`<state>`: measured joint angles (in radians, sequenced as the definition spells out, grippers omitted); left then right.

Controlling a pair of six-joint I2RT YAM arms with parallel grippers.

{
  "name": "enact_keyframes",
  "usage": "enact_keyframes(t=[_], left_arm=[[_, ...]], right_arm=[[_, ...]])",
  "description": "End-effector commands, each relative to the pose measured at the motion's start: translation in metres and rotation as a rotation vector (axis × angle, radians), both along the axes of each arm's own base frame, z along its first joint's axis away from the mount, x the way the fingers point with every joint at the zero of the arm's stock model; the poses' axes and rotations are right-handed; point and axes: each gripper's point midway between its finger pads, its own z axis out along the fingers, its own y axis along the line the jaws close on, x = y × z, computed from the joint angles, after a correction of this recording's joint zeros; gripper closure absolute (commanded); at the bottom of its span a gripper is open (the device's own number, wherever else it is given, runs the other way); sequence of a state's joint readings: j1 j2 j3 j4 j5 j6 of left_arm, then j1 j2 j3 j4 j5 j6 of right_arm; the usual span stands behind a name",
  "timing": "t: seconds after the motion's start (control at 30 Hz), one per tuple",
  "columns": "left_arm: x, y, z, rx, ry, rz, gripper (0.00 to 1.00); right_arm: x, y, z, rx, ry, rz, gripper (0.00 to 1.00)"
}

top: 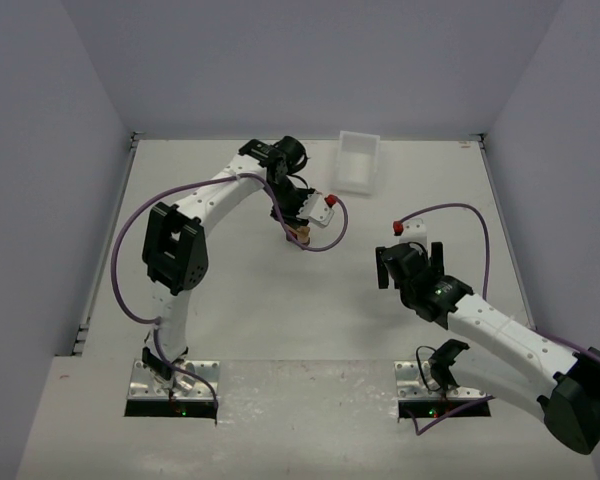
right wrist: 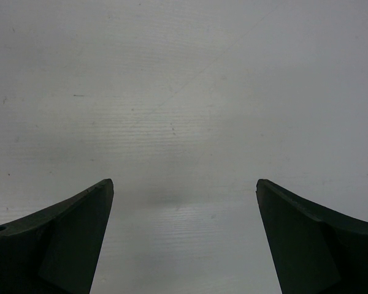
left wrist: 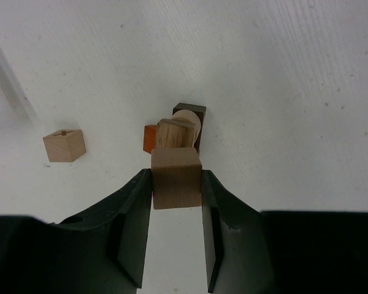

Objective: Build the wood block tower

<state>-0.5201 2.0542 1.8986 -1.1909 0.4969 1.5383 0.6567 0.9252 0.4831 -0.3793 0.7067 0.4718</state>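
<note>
A white table (top: 240,320) fills the bottom of a plain booth — a pale grey-lavender back wall (top: 310,60) meets a left wall (top: 30,200) and a right wall (top: 580,150) of the same tint. The tabletop is matte, faintly speckled and finely ribbed up close. Along the near edge lies a lighter, scuffed strip (top: 300,400). Light is soft and even — shadows are faint.

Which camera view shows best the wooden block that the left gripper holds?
The left wrist view: the tan block sits large and sharp in the left gripper. The top external view shows only a tiny tan speck under that gripper. The right wrist view shows none of it, only the table.
</note>
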Motion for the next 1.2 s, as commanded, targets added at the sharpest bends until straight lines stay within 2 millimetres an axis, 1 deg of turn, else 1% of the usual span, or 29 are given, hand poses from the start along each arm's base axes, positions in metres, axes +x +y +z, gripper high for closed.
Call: enact_keyframes(t=[0.0, 0.2, 0.27, 0.33, 0.57, 0.63, 1.0, 1.17], left_arm=[[0.012, -0.008, 0.009, -0.033, -0.048, -0.024, 0.80], [0.015, -0.008, 0.003, -0.026, -0.047, -0.021, 0.78], [0.021, -0.007, -0.001, -0.017, -0.058, 0.006, 0.79], [0.025, -0.008, -0.001, -0.025, -0.068, 0.013, 0.79], [0.019, -0.007, -0.004, -0.023, -0.044, -0.011, 0.78], [0.019, -0.006, -0.005, -0.021, -0.042, -0.014, 0.76], [0.011, -0.003, 0.003, -0.025, -0.036, -0.035, 0.71], [0.010, -0.001, -0.003, -0.010, -0.041, -0.035, 0.69]], right_arm=[[0.011, 0.005, 0.018, 0.029, -0.049, -0.025, 0.01], [0.012, 0.004, 0.017, 0.017, -0.041, -0.031, 0.01], [0.012, 0.004, 0.017, 0.019, -0.043, -0.029, 0.01], [0.012, 0.005, 0.018, 0.022, -0.043, -0.026, 0.01], [0.011, 0.004, 0.017, 0.017, -0.038, -0.030, 0.01], [0.011, 0.004, 0.017, 0.019, -0.040, -0.031, 0.01], [0.012, 0.005, 0.016, 0.018, -0.033, -0.030, 0.01], [0.012, 0.006, 0.015, 0.015, -0.026, -0.028, 0.01]])
